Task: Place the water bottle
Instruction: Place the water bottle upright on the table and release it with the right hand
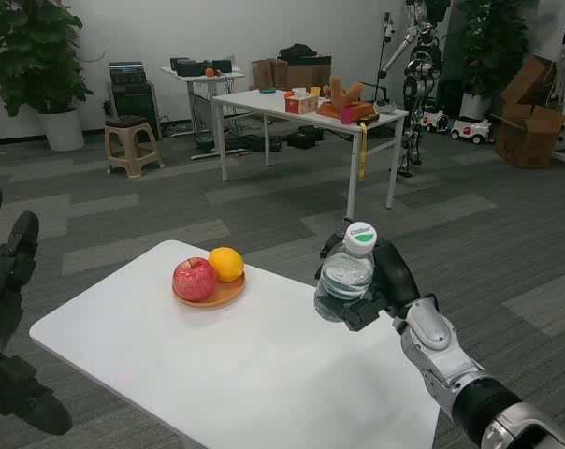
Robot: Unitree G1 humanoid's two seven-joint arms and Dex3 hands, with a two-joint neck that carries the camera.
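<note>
You are looking down from the robot's head at a white table (245, 374). Your right hand (381, 285) wraps its black fingers around a clear water bottle (346, 276) with a white cap, holding it tilted above the table's far right edge; whether its base touches the tabletop cannot be told. To the left of the bottle, near but apart, a small brown plate (212, 297) rests on the table, carrying a red apple (194, 278) and an orange (226, 264) that touch each other. Your left hand (7, 281) hangs far left of the plate, off the table's left edge, holding nothing, its fingers apart. Beyond the table, grey carpet stretches to another white table (301, 108) piled with objects.
</note>
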